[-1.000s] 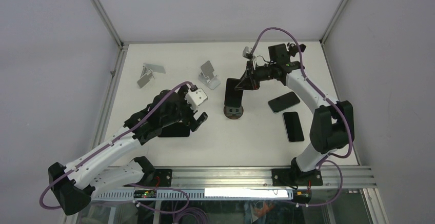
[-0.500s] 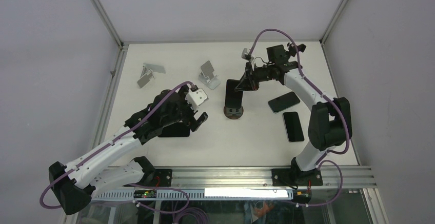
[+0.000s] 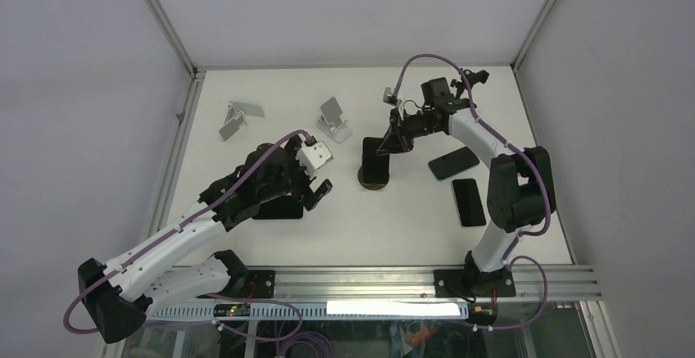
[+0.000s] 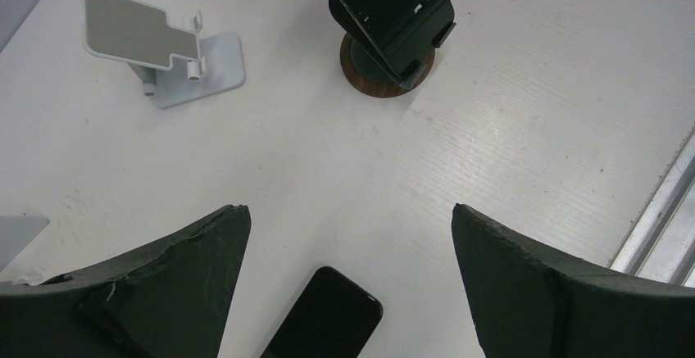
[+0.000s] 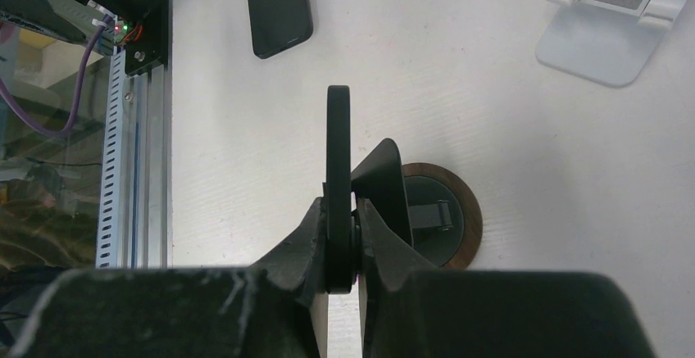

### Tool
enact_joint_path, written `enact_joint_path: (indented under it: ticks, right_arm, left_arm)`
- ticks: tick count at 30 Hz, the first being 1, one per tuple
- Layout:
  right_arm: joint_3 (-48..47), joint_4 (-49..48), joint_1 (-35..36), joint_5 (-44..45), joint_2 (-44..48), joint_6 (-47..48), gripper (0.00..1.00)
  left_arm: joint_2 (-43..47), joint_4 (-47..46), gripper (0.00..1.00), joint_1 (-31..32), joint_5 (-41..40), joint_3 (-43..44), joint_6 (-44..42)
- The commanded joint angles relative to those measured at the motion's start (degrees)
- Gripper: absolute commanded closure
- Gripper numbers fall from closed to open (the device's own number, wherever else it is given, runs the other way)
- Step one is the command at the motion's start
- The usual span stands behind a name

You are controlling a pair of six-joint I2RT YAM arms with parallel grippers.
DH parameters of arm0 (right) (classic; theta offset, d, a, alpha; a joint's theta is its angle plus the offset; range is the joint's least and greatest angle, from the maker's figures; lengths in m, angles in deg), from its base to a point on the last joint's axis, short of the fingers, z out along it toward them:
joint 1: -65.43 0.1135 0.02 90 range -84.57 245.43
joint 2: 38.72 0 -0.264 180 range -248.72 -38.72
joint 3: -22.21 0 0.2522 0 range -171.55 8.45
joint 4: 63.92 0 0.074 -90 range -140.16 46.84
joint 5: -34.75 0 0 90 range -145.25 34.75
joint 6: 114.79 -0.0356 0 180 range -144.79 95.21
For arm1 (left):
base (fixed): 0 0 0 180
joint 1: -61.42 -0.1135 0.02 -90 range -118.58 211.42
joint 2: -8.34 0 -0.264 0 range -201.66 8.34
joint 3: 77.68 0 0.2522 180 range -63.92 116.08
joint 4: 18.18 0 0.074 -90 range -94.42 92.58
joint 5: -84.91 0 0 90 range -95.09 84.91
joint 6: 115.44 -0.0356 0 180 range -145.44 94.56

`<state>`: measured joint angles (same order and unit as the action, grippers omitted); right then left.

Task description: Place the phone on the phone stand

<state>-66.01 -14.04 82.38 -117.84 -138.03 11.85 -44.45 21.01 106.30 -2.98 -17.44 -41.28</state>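
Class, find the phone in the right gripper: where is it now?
Top view, mid-table: the phone stands on end in the right gripper at the round stand, silver stand to its left, two flat phones to its right.

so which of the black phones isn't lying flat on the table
The black phone clamped in the right end effector, raised on edge at the round wood-based stand. The other three phones lie flat on the white table.

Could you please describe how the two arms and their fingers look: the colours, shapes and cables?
The left arm and the right arm have white, rounded links with black joints. A purple cable runs along each arm. The fingers are matte black, broad and wedge-shaped, with rough edges. A small white block sits at the left wrist.
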Motion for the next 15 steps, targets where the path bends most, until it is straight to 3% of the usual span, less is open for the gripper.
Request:
enact_joint_path:
  ticks: [1,15]
  right_arm:
    - [-2.49,0.70,-0.33,-0.80,-0.58,3.16,0.92]
    - [-2.27,-0.21,-0.25,-0.55,-1.25,0.54,0.61]
  left_arm:
    - [0.59,-0.52,0.03,-0.81,1.76,0.89,-0.86]
    - [0.21,-0.50,0.03,-0.76,2.02,0.80,-0.71]
